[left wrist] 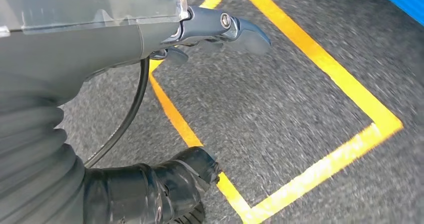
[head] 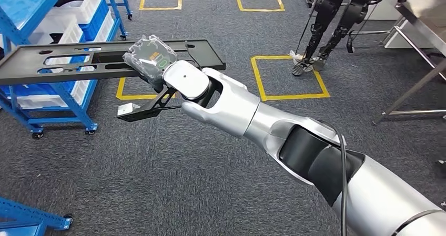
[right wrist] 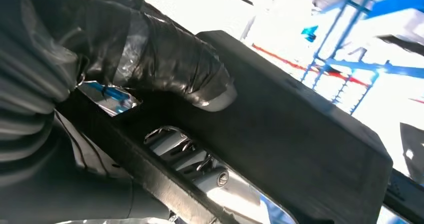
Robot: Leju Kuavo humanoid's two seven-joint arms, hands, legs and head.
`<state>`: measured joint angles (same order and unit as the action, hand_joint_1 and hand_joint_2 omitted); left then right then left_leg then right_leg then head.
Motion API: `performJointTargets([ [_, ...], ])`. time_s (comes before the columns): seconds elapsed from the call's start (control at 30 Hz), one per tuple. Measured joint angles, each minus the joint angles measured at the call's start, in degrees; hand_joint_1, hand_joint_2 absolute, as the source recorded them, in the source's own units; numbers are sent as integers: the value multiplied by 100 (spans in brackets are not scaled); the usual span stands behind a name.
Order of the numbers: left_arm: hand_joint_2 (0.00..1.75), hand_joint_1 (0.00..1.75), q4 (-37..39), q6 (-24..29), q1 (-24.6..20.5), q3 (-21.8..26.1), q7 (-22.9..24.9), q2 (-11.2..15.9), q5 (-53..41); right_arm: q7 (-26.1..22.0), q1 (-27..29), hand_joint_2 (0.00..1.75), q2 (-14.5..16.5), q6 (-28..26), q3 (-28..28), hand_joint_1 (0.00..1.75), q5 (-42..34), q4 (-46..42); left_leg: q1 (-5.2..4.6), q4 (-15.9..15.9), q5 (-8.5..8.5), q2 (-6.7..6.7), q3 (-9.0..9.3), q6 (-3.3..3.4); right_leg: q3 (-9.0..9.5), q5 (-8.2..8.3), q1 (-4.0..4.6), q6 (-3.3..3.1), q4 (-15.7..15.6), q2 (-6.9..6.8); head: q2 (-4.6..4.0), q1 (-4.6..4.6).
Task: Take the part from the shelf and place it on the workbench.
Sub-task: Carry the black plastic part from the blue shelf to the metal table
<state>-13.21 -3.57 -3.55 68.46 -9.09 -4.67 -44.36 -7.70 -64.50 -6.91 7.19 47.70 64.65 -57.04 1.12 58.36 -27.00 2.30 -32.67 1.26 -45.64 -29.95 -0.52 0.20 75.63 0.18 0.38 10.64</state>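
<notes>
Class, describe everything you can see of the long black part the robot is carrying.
The black part is a long, flat, matte panel, plastic-looking, with elongated slots and small round holes cut through it. It hangs level above the grey carpet, in front of the blue shelf. The right hand grips its near edge towards one end; in the right wrist view the thumb presses on its face.

Dark grey carpet floor (head: 158,167) marked with yellow tape squares (head: 289,78). Blue wheeled rack (head: 52,96) at left, white bins (head: 79,15) on its shelves. Second blue frame (head: 31,217) at lower left. Metal table (head: 421,26) at right. Dark legged stand (head: 331,20) at rear.
</notes>
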Motion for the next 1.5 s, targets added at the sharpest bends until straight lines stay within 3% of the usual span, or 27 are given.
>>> performJointTargets([
  [0.07, 175, 0, -1, -2, -8, 0, -11, 1, -3, 7, -14, 175, 0, 1, 4, 175, -3, 1, -7, 0, -48, 144, 56, -15, 339, 370, 4, -28, -642, -111, -1, 0],
  [0.1, 175, 0, -1, -3, -9, 0, -21, 0, -3, 10, -34, 175, 2, -1, 5, 175, -4, 1, -15, -3, -75, 211, 87, -31, 559, 508, 45, -62, -1043, -251, -1, -1],
  [0.17, 175, 0, -1, -4, -11, 3, -39, -1, -3, 16, -90, 175, 25, -1, 5, 175, -8, 2, -33, -7, -120, 340, 131, -77, 810, 618, 138, -140, -1540, -427, 0, -1],
  [0.2, 175, 0, -1, -5, -17, 5, -48, -2, -3, 16, -111, 175, 38, 1, 5, 175, -9, 4, -42, -17, -133, 405, 145, -102, 820, 593, 176, -170, -1575, -425, 0, -1],
  [0.27, 175, 0, -2, -11, -44, 9, -60, -4, -3, 16, -136, 175, 56, 5, 5, 175, -10, 7, -32, -27, -176, 497, 189, -157, 845, 613, 168, -225, -1636, -273, 1, -2],
  [0.33, 175, 0, -3, -19, -62, 10, -72, -6, -3, 16, -168, 175, 70, 8, 5, 175, -10, 10, -7, 188, -347, 288, 130, -199, 921, 643, 125, -292, -1733, -142, 1, -1],
  [0.4, 175, 0, -5, -21, -52, 15, -81, 0, -3, 16, -195, 175, 113, 9, 7, 175, -10, 15, 9, 843, -671, -65, -180, -223, 962, 653, 100, -335, -1773, -9, 1, -2],
  [0.47, 175, 0, -7, -22, -39, 26, -86, 9, -4, 5, -195, 175, 157, 13, 16, 175, -10, 22, 12, 1510, -858, -191, -566, -243, 962, 645, 98, -350, -1757, 160, 1, -3],
  [0.5, 175, 0, -8, -27, -36, 32, -86, 12, -5, 0, -192, 175, 167, 18, 21, 175, -10, 27, 15, 1596, -793, -205, -658, -250, 962, 637, 93, -346, -1740, 253, 0, -3],
  [0.57, 175, 0, -9, -37, -34, 37, -87, 13, -5, 1, -192, 175, 179, 28, 27, 175, -11, 32, 34, 1116, -363, -259, -529, -264, 962, 603, 71, -313, -1681, 428, 0, -2],
  [0.63, 175, 0, -10, -45, -23, 41, -86, 13, -5, 10, -199, 175, 190, 37, 28, 175, -16, 33, 76, 430, -55, -516, -262, -275, 920, 554, 53, -255, -1584, 583, 0, -2],
  [0.7, 175, 0, -10, -52, -20, 44, -78, 11, -6, 14, -196, 175, 197, 44, 31, 175, -25, 37, 86, 170, -41, -691, -148, -252, 840, 552, 40, -185, -1529, 732, 1, -5],
  [0.77, 175, 0, -10, -55, -37, 45, -69, 9, -10, 12, -173, 175, 180, 48, 32, 175, -38, 48, 73, 139, -31, -586, -129, -192, 788, 578, 22, -120, -1530, 839, 1, -8],
  [0.83, 175, 0, -12, -53, -43, 52, -61, 9, -17, 16, -160, 175, 148, 49, 32, 175, -54, 55, 68, 95, -4, -439, -106, -116, 698, 470, 41, -72, -1355, 577, 1, -4],
  [0.9, 175, 0, -13, -52, -25, 74, -51, 11, -25, 23, -154, 175, 136, 49, 32, 175, -63, 55, 38, 72, -2, -288, -91, -49, 411, 155, 53, -33, -756, 163, 0, 0],
  [0.97, 175, 0, -13, -52, -7, 104, -44, 13, -33, 27, -120, 175, 136, 49, 32, 175, -66, 56, -1, 73, -22, -125, -85, -12, 57, -111, 34, -16, -55, 24, 0, 0],
  [1.0, 175, 0, -14, -52, -5, 116, -42, 14, -42, 26, -98, 175, 135, 49, 33, 175, -67, 58, -16, 74, -34, -42, -78, -2, -13, -106, 30, -22, 75, 10, 0, -1],
  [1.03, 175, 0, -14, -52, -8, 125, -40, 14, -52, 26, -82, 175, 134, 49, 33, 175, -67, 60, -28, 75, -49, 34, -63, 2, 37, 7, 34, -40, -25, -2, 0, -1],
  [1.07, 175, 0, -13, -54, -11, 131, -39, 13, -62, 26, -76, 175, 131, 48, 34, 175, -67, 62, -38, 74, -69, 105, -37, 4, 208, 200, 55, -77, -347, -49, 0, -1],
  [1.13, 175, 0, -12, -56, -11, 135, -39, 3, -73, 30, -97, 175, 127, 47, 34, 175, -67, 62, -55, 67, -115, 238, 25, -16, 641, 495, 163, -195, -1153, -327, 0, -2],
  [1.2, 175, 0, -12, -58, -11, 138, -39, -10, -78, 35, -135, 175, 136, 45, 34, 175, -67, 61, -69, 53, -149, 384, 66, -50, 839, 545, 276, -295, -1549, -519, 0, -3],
  [1.27, 175, 0, -12, -60, -30, 140, -38, -19, -85, 38, -152, 175, 136, 45, 34, 175, -67, 60, -77, 28, -179, 525, 109, -88, 871, 548, 292, -345, -1626, -411, 1, -3],
  [1.3, 175, 0, -12, -62, -40, 140, -36, -20, -87, 40, -152, 175, 131, 45, 34, 175, -67, 60, -71, 47, -216, 480, 128, -108, 907, 565, 270, -363, -1680, -336, 1, -2],
  [1.37, 175, 0, -12, -64, -47, 142, -33, -23, -90, 50, -155, 175, 137, 44, 34, 175, -67, 59, -50, 352, -414, 160, 19, -138, 983, 608, 207, -403, -1784, -203, 1, -3],
  [1.4, 175, 0, -12, -64, -38, 142, -32, -18, -90, 55, -156, 175, 152, 45, 36, 175, -67, 60, -31, 680, -573, -36, -136, -154, 1000, 616, 189, -412, -1805, -130, 1, -4],
  [1.47, 175, 0, -12, -63, -19, 142, -28, -3, -91, 61, -136, 175, 180, 46, 46, 175, -67, 62, -11, 1405, -832, -190, -533, -203, 1005, 614, 169, -423, -1797, 41, 0, -4],
  [1.5, 175, 0, -12, -63, -11, 142, -25, 5, -93, 61, -118, 175, 186, 48, 55, 175, -67, 62, 0, 1593, -826, -201, -668, -230, 1006, 607, 160, -416, -1782, 137, 0, -4],
])
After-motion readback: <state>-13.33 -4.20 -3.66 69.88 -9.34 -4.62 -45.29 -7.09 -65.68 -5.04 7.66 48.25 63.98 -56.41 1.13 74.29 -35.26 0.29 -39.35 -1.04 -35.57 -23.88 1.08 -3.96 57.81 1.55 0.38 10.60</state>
